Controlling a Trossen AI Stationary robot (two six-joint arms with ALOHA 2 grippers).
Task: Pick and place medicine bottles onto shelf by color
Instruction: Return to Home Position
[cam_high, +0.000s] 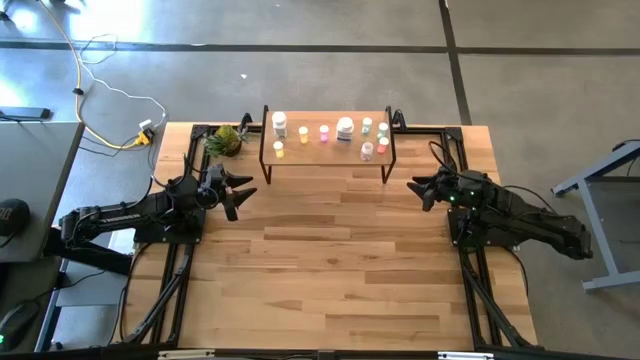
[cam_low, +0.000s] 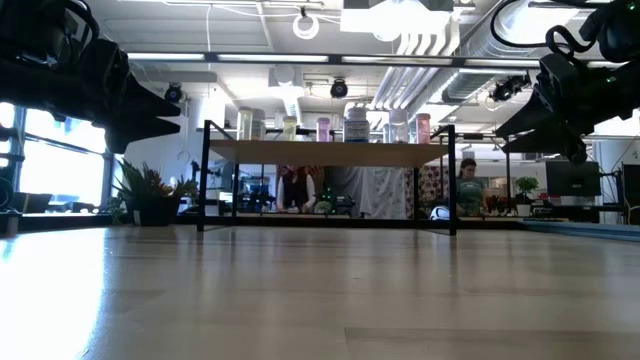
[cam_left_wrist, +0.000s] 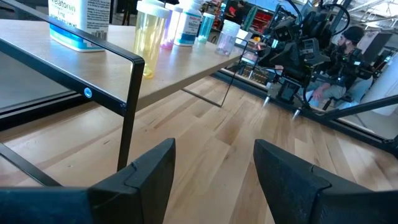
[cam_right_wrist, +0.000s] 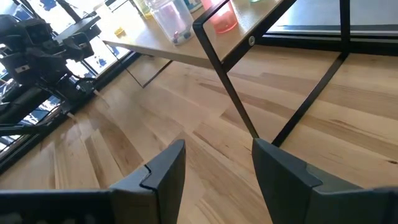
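Nine medicine bottles (cam_high: 345, 127) stand on one shelf (cam_high: 330, 153), ahead of and between two grippers; the left gripper (cam_high: 245, 197) and right gripper (cam_high: 418, 195) both hover with fingers apart.

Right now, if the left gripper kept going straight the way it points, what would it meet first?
The left gripper looks free at first: bare tabletop ahead, the right gripper far across. The shelf leg stands just beside that line; depth is unclear.

Grey concrete floor (cam_high: 330, 80) crossed by dark seams (cam_high: 300, 47); white ceiling ducts (cam_low: 430, 45), bright window (cam_low: 40, 172)
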